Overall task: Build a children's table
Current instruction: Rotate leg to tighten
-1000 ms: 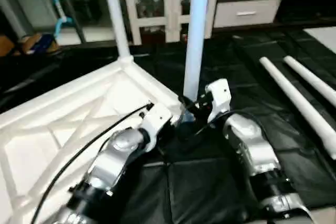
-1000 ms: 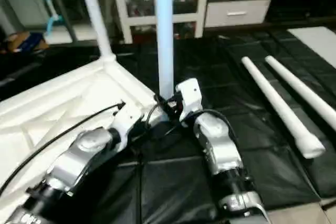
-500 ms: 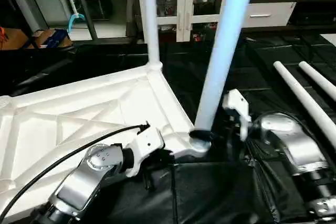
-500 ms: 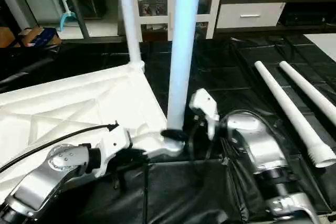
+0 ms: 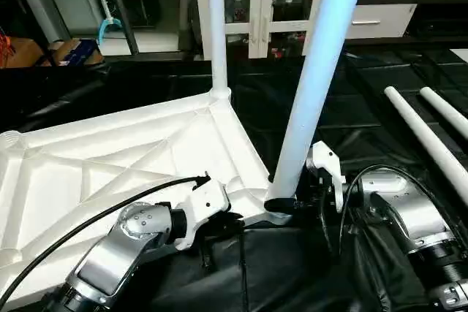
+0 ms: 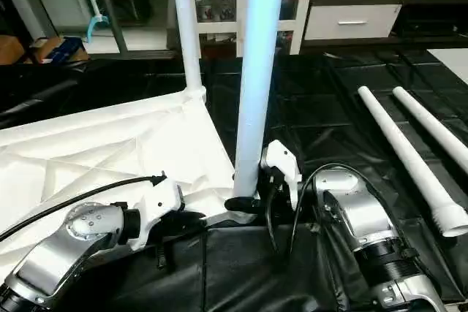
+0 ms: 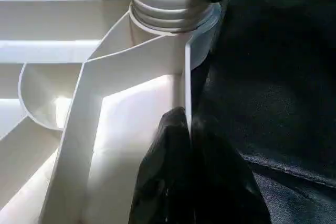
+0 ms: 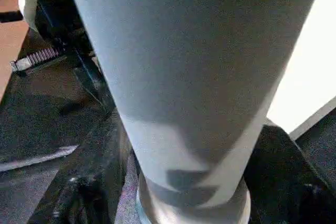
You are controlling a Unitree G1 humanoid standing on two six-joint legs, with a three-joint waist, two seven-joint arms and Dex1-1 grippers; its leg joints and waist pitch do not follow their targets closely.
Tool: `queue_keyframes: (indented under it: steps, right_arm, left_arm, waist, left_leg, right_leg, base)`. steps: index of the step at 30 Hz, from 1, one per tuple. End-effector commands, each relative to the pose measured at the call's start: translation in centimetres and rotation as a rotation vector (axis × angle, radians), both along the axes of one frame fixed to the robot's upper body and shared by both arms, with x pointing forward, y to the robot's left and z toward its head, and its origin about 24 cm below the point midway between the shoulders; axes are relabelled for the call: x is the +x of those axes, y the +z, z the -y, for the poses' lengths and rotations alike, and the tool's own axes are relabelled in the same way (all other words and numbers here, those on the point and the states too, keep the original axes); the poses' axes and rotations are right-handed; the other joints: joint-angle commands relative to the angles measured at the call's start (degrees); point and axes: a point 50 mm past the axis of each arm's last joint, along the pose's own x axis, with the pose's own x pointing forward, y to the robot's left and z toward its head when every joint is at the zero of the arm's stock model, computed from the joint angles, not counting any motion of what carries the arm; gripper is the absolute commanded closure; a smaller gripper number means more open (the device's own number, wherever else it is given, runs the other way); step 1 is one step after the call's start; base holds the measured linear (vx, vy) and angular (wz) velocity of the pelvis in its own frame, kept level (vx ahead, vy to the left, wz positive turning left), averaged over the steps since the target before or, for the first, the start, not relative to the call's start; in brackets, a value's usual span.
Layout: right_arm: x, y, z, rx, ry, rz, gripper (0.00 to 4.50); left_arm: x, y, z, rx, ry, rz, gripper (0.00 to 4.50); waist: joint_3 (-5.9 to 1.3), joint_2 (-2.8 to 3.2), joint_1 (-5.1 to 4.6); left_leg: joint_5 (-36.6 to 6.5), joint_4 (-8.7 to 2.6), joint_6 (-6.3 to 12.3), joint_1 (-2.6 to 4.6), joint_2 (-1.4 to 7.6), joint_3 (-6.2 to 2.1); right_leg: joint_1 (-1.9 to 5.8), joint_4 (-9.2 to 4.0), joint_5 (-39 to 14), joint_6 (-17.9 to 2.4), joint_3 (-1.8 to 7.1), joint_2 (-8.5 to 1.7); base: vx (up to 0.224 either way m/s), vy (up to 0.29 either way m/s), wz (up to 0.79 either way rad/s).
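Screwing in the second leg looks like the step now. The left gripper (image 5: 219,226) has its fingers pressed together on the rim of the table top (image 5: 110,173), holding it down. The near leg (image 5: 311,100) stands between the right gripper (image 6: 252,202) fingers, which look closed round its base. Next, that leg needs more turning. Beyond the fingers another leg (image 5: 217,27) stands up. Two loose legs (image 5: 431,144) wait on the black mat (image 5: 292,275). The far cabinet (image 5: 256,5) holds small things behind glass.

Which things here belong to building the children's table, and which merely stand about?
Belonging:
white plastic X-ribbed tabletop
two upright white tapered legs
two loose white legs lying on the black mat

Standing about:
white glass-door cabinet
white drawer unit
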Motion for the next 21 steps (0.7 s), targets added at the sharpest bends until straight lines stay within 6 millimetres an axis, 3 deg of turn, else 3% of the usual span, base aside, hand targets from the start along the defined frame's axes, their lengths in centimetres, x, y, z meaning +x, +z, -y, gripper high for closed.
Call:
queue_keyframes:
  steps: [1,2,8,10,13,14,15,19,20,21]
  right_arm:
    - [0.2,0.7,-0.2,0.002,0.025,0.014,1.79]
    - [0.1,0.7,-0.1,0.002,0.027,0.011,2.1]
    - [0.9,0.7,-0.6,0.018,-0.073,0.051,2.41]
    - [1.4,0.4,-0.9,0.004,-0.133,0.077,2.44]
    - [2.5,-0.6,-1.7,-0.025,-0.315,0.101,2.51]
    - [2.7,-0.9,-2.0,-0.026,-0.365,0.1,2.51]
    - [3.0,-1.4,-2.6,-0.024,-0.438,0.093,2.54]
    - [3.6,-2.1,-3.8,-0.029,-0.631,0.088,2.56]
    - [4.0,-2.6,-4.7,-0.032,-0.756,0.085,2.57]
    - [4.0,-2.6,-4.7,-0.032,-0.756,0.085,2.57]
  left_arm:
    - [-0.7,-0.4,0.2,0.004,-0.037,-0.038,4.5]
    - [-0.7,-0.3,0.2,0.003,-0.04,-0.042,4.5]
    - [-0.5,-0.5,0.4,0.016,-0.019,-0.046,4.5]
    - [-0.1,-0.5,0.6,0.018,0.014,-0.041,4.5]
    - [1.6,-0.7,1.2,0.039,0.142,-0.001,4.5]
    - [2.2,-0.7,1.4,0.044,0.187,0.011,4.5]
    - [3.0,-0.8,1.7,0.054,0.249,0.027,4.5]
    - [4.6,-0.8,2.4,0.057,0.423,0.036,4.5]
    - [5.8,-0.6,2.6,0.044,0.552,0.049,4.5]
    - [5.8,-0.6,2.6,0.044,0.552,0.049,4.5]
  waist:
    - [-3.11,-1.13,-0.1]
    - [-3.12,-1.11,-0.09]
    - [-3.06,-0.99,-0.22]
    - [-2.87,-1.18,-0.61]
    - [-2.78,-1.17,-1.14]
    - [-2.63,-1.43,-1.46]
    - [-2.77,-1.06,-1.51]
    - [-2.62,-1.16,-2.29]
    - [-2.6,-0.74,-2.46]
    - [-2.5,-0.83,-2.69]
  left_leg:
    - [-10.25,-4.21,4.58,0.61,3.54,-1.71]
    - [-10.44,-4.22,4.47,0.63,3.55,-1.72]
    - [-11.31,-4.31,3.66,0.62,3.51,-1.77]
    - [-12.75,-4.48,2.56,0.5,3.39,-1.81]
    - [-15.37,-4.62,0.92,0.76,3.3,-1.96]
    - [-16.04,-4.62,0.45,0.69,3.15,-1.87]
    - [-17.4,-4.56,-0.28,1.1,3.05,-2.06]
    - [-20.29,-4.87,-1.37,0.87,3.03,-2.44]
    - [-22.03,-4.78,-1.5,1.12,2.85,-2.49]
    - [-22.38,-4.75,-1.48,1.04,2.76,-2.42]
  right_leg:
    - [2.3,-3.25,-14.15,-13.18,2.36,-3.03]
    - [2.3,-3.27,-14.4,-13.11,2.37,-3.03]
    - [2.22,-3.34,-15.32,-12.66,2.41,-2.98]
    - [2.16,-3.56,-17.52,-12.12,2.4,-2.97]
    - [1.94,-3.98,-21.42,-10.93,2.31,-2.94]
    - [1.73,-4.22,-22.82,-10.35,2.41,-2.9]
    - [1.58,-4.39,-24.48,-9.77,2.26,-2.96]
    - [1.57,-4.8,-26.37,-8.22,2.0,-2.94]
    - [1.26,-5.14,-28.39,-7.47,1.89,-2.93]
    - [1.18,-5.39,-28.96,-7.25,1.82,-2.89]
  base:
    - [0.0,0.0,0.0]
    - [0.0,0.0,0.0]
    - [0.0,0.0,0.0]
    - [0.0,0.0,0.0]
    - [0.0,0.0,0.0]
    - [0.0,0.0,0.0]
    - [0.0,0.0,0.0]
    - [0.0,0.0,0.0]
    - [0.0,0.0,0.0]
    - [0.0,0.0,0.0]
